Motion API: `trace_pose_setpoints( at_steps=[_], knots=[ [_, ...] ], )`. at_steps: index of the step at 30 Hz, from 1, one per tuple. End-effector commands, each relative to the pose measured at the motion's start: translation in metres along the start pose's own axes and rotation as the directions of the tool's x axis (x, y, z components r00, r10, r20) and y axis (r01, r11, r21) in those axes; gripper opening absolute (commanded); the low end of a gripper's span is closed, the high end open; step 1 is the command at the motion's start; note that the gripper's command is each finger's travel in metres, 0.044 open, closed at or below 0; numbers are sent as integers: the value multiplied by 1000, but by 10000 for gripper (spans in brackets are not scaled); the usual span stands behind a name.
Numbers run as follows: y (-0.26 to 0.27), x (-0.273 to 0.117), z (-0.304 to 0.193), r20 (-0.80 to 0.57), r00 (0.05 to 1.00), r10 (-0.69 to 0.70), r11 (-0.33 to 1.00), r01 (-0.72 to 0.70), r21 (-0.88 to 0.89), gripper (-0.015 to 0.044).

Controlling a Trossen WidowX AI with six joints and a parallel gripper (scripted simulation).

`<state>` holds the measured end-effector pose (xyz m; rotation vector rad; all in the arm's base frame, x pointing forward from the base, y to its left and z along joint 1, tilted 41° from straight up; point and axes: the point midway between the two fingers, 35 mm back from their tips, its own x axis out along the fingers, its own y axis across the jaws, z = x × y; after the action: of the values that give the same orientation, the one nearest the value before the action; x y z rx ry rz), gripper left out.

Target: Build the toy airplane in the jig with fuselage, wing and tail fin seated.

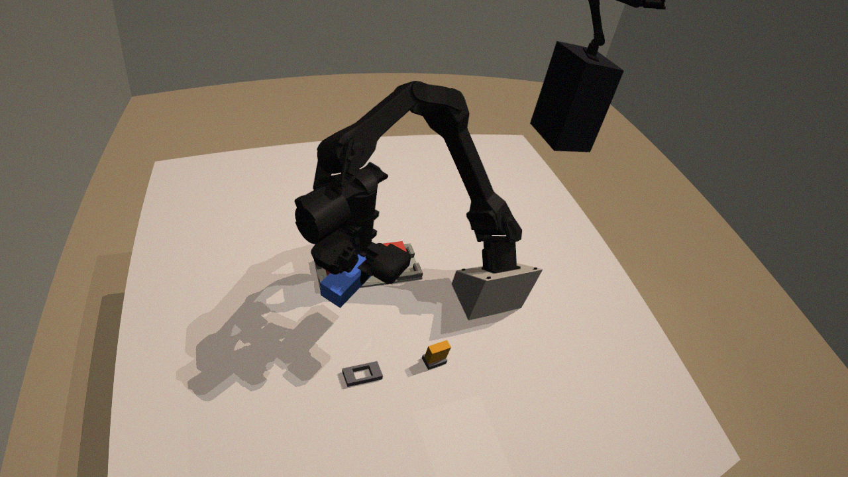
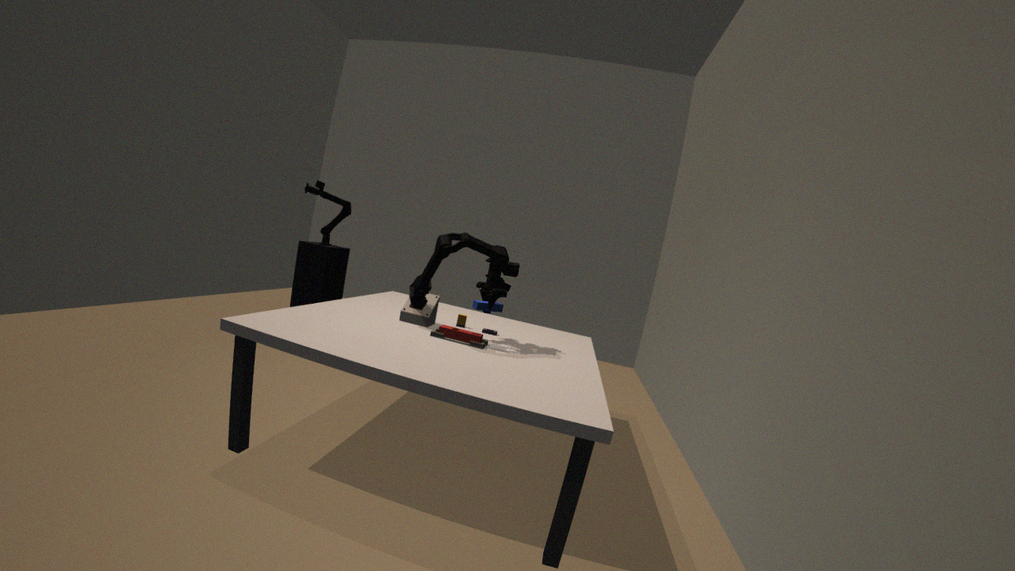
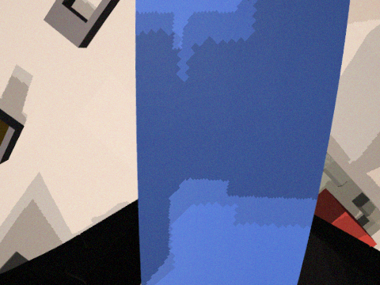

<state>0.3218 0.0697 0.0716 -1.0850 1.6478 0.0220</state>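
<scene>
My gripper [image 1: 362, 261] [image 2: 490, 300] [image 3: 217, 211] is shut on the blue wing [image 1: 340, 289] [image 2: 479, 305] [image 3: 237, 119] and holds it above the table, turned at an angle to the cradle in the top view. The wing's tab is hidden. The red fuselage [image 1: 395, 245] [image 2: 461, 334] [image 3: 351, 226] lies in the grey cradle [image 1: 410, 277] behind the wing in the top view; the gripper and wing cover its middle, so its sockets are hidden. The orange tail fin [image 1: 437, 352] [image 2: 461, 319] [image 3: 3, 134] stands upright in a small dark holder [image 1: 437, 363].
An open grey frame [image 1: 350, 378] [image 2: 489, 331] [image 3: 71, 29] lies on the table [image 1: 266, 438] [image 2: 354, 333], left of the tail fin in the top view. The arm's grey base block [image 1: 503, 296] [image 2: 419, 316] stands right of the cradle there. Another arm stands on a black pedestal [image 1: 575, 101] [image 2: 319, 273] beyond the table.
</scene>
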Motion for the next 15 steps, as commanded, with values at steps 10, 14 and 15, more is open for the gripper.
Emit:
trace_pose_setpoints(
  at_steps=[10,14,15],
  knots=[
    [-22,5,-38,8,1000,-8,975,9,-223,0],
    [-27,7,-50,7,1000,-9,958,11,-287,0],
    [-29,8,-53,7,1000,-9,953,11,-303,0]
  ],
)
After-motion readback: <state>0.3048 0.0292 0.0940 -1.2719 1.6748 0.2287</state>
